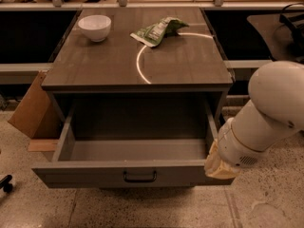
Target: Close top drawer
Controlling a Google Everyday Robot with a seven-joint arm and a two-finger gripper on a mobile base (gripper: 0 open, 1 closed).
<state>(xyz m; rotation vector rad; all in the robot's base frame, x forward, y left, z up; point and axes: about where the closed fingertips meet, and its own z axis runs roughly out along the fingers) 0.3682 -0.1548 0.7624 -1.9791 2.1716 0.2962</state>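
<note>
Though perhaps touching, gripper (pixel 220 164) beside drawer (pixel 85 175)

Gripper (pixel 219 164) at top drawer (pixel 76 175) right front corner

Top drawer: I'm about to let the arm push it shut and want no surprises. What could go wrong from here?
1. The gripper is at the top drawer's right front corner, away from the central handle. Pushing there may skew the drawer and jam it.
2. A hard shove could jolt the white bowl on the cabinet top.
</note>
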